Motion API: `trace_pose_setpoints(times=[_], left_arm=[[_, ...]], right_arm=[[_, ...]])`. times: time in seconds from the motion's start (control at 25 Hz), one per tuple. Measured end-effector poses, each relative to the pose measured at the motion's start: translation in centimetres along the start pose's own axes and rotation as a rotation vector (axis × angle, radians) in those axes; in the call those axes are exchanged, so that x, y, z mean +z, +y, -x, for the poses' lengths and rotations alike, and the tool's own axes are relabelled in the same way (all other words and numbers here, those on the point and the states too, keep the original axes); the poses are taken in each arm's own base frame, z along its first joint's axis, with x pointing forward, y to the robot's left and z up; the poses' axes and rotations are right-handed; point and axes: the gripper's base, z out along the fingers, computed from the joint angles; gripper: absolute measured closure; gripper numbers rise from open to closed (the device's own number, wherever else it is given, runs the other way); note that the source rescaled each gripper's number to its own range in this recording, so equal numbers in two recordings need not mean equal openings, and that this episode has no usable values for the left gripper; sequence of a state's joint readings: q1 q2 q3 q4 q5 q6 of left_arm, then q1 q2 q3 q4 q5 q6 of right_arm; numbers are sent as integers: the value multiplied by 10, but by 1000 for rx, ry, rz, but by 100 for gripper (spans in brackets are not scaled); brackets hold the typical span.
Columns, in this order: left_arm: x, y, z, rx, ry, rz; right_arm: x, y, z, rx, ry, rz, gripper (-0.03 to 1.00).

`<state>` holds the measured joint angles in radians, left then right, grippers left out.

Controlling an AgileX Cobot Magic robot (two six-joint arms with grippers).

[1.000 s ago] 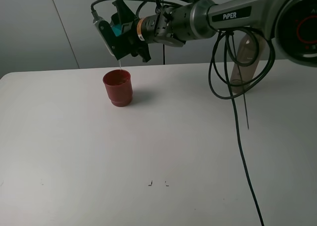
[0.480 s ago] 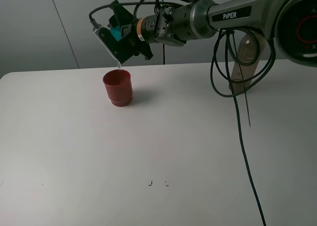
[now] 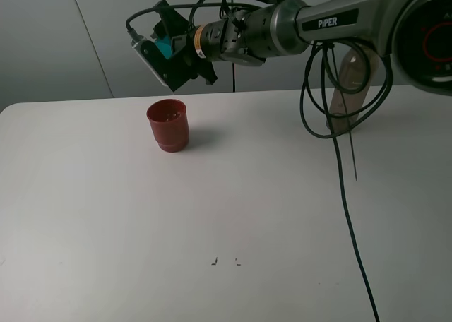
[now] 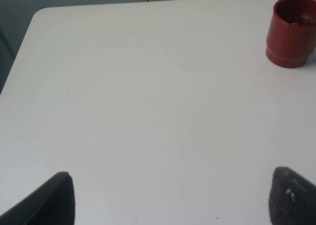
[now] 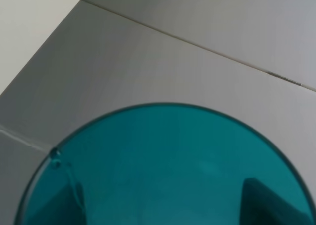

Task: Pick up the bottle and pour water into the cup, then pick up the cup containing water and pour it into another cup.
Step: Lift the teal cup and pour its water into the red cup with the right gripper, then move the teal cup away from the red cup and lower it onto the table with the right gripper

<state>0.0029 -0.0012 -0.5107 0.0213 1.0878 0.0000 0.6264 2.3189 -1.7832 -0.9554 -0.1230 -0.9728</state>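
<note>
My right gripper (image 3: 168,59) reaches across to the left and is shut on the teal cup (image 3: 165,45). It holds the cup tilted in the air just above the red cup (image 3: 168,124). The red cup stands upright on the table at the back left. In the right wrist view the teal cup (image 5: 163,166) fills the lower half, with drops at its rim and the fingers (image 5: 259,200) dark behind it. The grey-brown bottle (image 3: 350,82) stands at the back right behind the cables. My left gripper (image 4: 173,200) is open over bare table, with the red cup (image 4: 291,30) well ahead of it.
Black cables (image 3: 339,159) hang from the right arm and trail across the right side of the white table (image 3: 212,216). The table's back edge meets a grey wall. Two small dark marks (image 3: 224,261) sit near the front.
A thin stream of water ran from the teal cup into the red cup earlier; it has stopped now. The right gripper has turned the teal cup slightly.
</note>
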Motion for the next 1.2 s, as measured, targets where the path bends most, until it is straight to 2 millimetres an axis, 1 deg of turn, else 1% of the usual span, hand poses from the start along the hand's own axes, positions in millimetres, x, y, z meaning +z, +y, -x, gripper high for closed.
trace_pose_setpoints(times=[0.16,0.56,0.76,1.04,1.2], left_arm=[[0,0,0,0,0,0],[0,0,0,0,0,0],[0,0,0,0,0,0],[0,0,0,0,0,0],[0,0,0,0,0,0]], right_arm=[[0,0,0,121,1,-1,92],[0,0,-1,734,7,-7,92],[-1,0,-3,988,29,2,92],[-17,-19,-11,1350,56,-31,92],[-35,-23,-11,1444,62,-22,92]])
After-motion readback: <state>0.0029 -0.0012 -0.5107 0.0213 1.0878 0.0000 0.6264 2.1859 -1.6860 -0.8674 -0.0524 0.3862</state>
